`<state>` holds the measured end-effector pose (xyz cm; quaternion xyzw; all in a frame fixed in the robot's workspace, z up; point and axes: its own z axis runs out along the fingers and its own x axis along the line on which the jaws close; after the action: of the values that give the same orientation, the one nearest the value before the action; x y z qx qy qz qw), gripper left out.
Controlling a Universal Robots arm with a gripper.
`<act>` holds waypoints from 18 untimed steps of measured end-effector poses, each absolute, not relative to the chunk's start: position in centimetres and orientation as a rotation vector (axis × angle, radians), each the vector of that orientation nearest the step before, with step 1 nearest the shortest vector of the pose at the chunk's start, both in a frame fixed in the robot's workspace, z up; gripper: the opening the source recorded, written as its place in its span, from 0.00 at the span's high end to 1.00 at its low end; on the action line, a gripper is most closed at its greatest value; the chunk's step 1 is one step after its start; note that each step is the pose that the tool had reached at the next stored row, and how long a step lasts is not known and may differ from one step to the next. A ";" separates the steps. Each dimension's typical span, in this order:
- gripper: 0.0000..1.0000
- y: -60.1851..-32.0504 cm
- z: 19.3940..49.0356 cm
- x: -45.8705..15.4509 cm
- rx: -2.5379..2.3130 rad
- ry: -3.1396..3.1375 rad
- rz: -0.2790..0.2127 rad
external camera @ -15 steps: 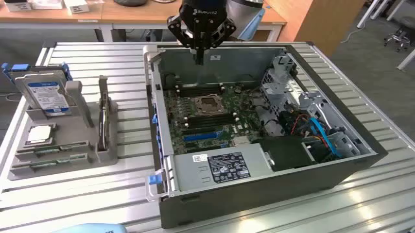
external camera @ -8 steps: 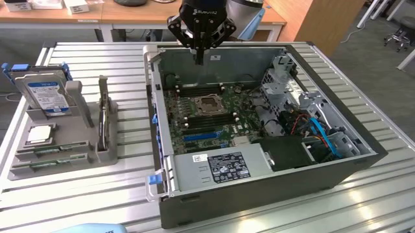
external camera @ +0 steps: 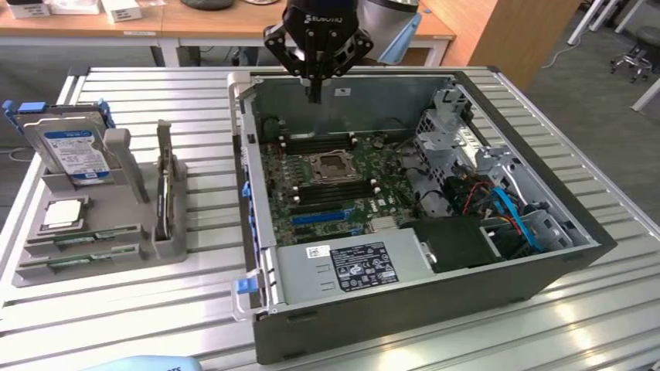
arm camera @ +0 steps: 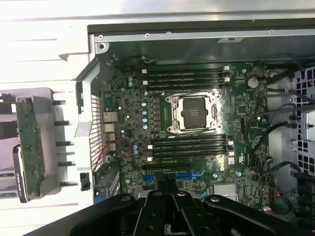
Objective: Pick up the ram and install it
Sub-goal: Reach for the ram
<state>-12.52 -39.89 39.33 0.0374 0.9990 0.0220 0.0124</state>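
Observation:
The ram (external camera: 163,179) is a long green stick standing on edge in a slot of the grey holder (external camera: 134,224), at the exterior view's left of the open computer case (external camera: 413,301). In the wrist view the ram (arm camera: 30,142) shows only as a thin edge at the left border. My gripper (external camera: 312,91) hangs over the inside of the case, well away from the ram, its black fingers shut together with nothing between them. In the wrist view the gripper (arm camera: 167,189) hovers over the motherboard (arm camera: 128,118), with empty black memory slots (arm camera: 189,147) beside the processor socket (arm camera: 193,112).
A silver hard drive (external camera: 74,151) with a blue-white label stands in the holder, and a square silver processor chip (external camera: 64,212) lies in front of it. One more green stick stands on edge there. A drive cage and cables (external camera: 495,201) crowd the case's right side.

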 end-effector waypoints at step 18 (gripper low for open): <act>0.89 -39.7 39.3 -15.6 0.117 3.114 0.069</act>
<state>-15.63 -39.74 39.27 0.0374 0.9990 0.0221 0.0125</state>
